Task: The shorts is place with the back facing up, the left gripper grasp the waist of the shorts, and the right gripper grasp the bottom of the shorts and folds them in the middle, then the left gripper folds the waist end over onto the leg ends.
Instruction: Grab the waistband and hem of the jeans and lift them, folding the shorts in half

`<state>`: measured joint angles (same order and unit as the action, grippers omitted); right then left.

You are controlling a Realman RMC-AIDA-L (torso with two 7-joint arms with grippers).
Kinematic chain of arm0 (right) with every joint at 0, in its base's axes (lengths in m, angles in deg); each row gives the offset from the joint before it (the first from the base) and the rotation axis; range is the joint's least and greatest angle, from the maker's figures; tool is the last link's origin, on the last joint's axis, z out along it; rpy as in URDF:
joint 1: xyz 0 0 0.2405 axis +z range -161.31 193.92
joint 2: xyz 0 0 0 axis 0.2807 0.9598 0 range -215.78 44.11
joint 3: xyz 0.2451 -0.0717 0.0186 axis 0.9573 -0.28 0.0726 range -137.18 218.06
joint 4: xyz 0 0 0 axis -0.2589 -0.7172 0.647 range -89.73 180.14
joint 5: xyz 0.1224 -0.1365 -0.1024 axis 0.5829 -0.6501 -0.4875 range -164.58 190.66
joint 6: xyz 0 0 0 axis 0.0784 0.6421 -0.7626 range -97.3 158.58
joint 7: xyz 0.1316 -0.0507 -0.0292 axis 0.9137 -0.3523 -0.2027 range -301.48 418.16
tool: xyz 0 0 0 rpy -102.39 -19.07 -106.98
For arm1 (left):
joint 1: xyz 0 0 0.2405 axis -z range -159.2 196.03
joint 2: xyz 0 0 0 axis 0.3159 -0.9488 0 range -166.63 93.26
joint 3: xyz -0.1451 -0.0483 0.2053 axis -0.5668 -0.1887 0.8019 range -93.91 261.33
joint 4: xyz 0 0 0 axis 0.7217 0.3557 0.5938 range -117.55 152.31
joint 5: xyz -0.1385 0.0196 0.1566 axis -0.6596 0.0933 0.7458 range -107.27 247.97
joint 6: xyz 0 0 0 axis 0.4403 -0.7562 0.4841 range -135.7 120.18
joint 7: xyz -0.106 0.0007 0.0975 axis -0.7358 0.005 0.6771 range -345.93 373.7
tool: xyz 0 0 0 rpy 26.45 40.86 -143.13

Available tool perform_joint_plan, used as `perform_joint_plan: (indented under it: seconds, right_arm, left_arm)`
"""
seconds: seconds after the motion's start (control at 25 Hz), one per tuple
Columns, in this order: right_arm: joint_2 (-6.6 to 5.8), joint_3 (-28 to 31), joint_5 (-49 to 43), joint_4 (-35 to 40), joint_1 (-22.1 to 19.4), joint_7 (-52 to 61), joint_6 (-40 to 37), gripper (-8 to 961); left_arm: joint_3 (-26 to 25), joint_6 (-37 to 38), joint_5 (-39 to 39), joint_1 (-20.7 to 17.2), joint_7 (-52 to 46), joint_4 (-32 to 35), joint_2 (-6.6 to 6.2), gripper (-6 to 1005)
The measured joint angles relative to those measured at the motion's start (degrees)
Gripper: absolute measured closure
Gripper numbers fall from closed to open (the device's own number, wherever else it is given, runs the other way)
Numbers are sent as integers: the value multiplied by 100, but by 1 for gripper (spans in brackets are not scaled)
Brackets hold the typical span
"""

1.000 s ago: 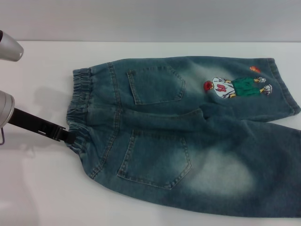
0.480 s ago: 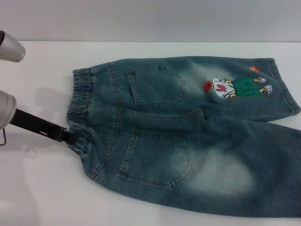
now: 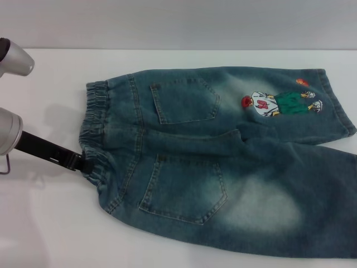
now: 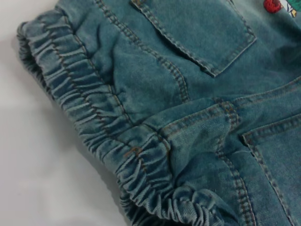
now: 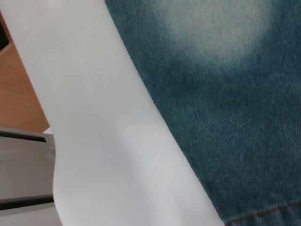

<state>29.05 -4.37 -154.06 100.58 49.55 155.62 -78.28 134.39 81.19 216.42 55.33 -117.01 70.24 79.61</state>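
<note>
On the white worktop (image 3: pixel 50 223) the shorts (image 3: pixel 223 167) lie flat, back up, filling the centre-to-3-o'clock side. Near leg's faded patch sits at 5 o'clock; the right wrist view hangs over that denim by the worktop edge, but the right pincer itself is out of sight.

At 9 o'clock the left pincer (image 3: pixel 83 163) touches the waist (image 3: pixel 95 128); black tips meet the gathered band. Cannot tell whether they have closed on it.

Over the last second the left wrist edged slightly inward; cloth unmoved. Judgement: grasp being settled, fold not yet begun.

Far leg, cartoon patch (image 3: pixel 281 104), at 2 o'clock.
</note>
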Motion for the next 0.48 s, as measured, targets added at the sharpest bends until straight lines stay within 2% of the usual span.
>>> perform_joint_plan:
  seconds: [0.48]
  right_arm:
    - [29,-2,27,144,38,-29,-36,340]
  left_arm:
    - [3,5,0,0,-2,-29,7,934]
